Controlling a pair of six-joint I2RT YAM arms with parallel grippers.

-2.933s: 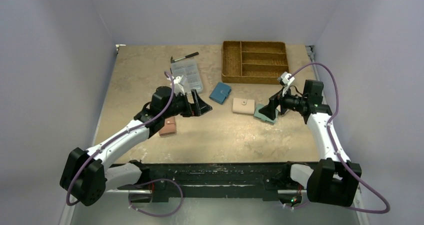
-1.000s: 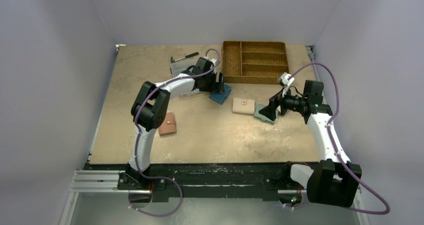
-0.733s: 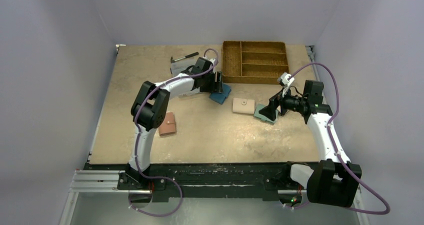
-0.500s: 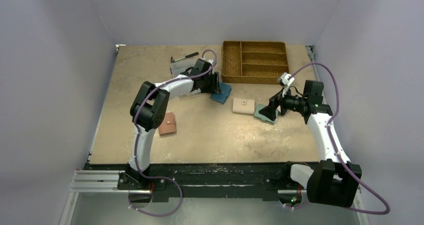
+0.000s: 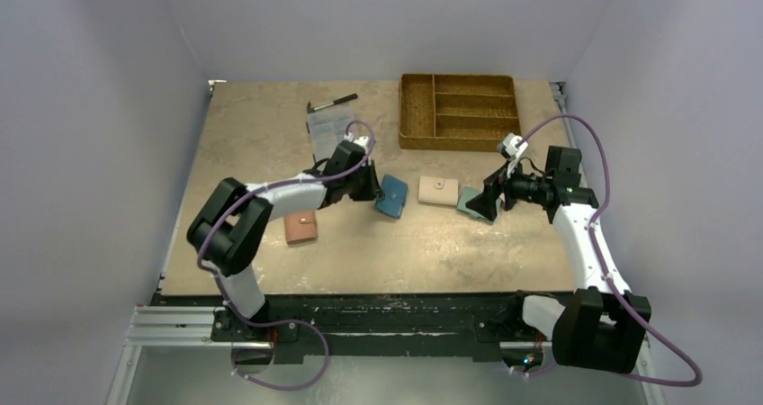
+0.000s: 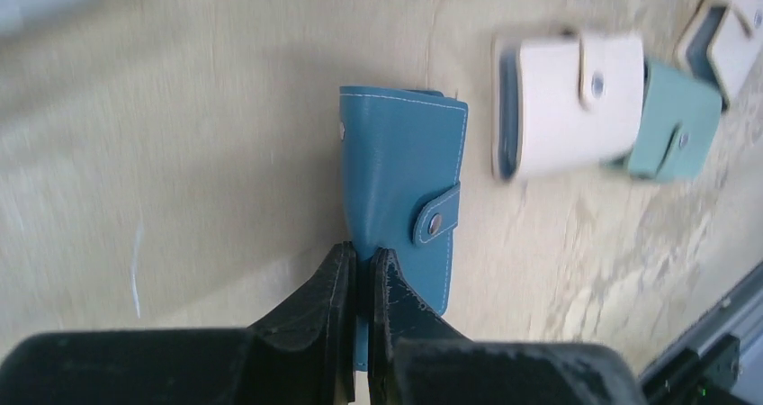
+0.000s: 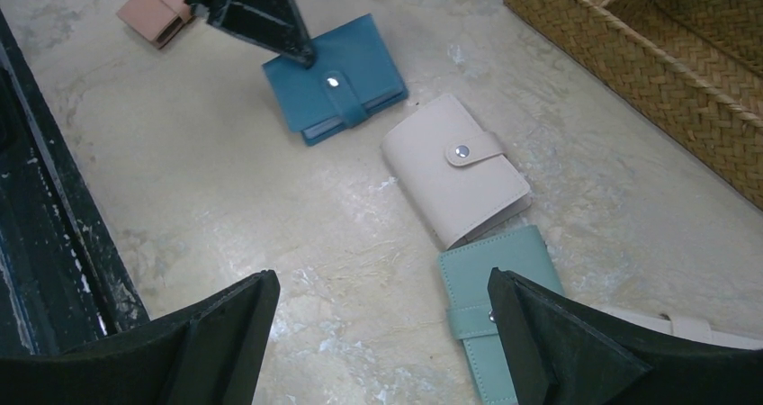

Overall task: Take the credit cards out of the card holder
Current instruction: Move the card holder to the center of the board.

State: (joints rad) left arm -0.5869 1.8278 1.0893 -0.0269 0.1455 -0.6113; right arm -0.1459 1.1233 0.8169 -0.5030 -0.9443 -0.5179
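The card holder (image 5: 392, 195) is a dark blue wallet with its tab snapped closed, lying mid-table. My left gripper (image 5: 372, 190) is shut on the holder's left edge. In the left wrist view the two black fingers (image 6: 337, 283) pinch the blue leather (image 6: 405, 175) with no gap. The right wrist view shows the card holder (image 7: 337, 76) with the left fingertips (image 7: 292, 49) on its corner. The credit cards are hidden inside it. My right gripper (image 5: 487, 204) stands open over the table (image 7: 382, 279), with nothing between its fingers, next to a teal wallet (image 7: 490, 310).
A beige wallet (image 5: 438, 191) and the teal wallet (image 5: 468, 203) lie right of the holder, with a pink wallet (image 5: 300, 228) to its left. A wicker divided tray (image 5: 459, 110) stands at the back. A clear plastic box (image 5: 326, 126) and a hammer (image 5: 331, 103) lie at the back left.
My left gripper shut on the card holder and drew it from beside the wicker tray toward the near middle of the table. The right arm has not moved.
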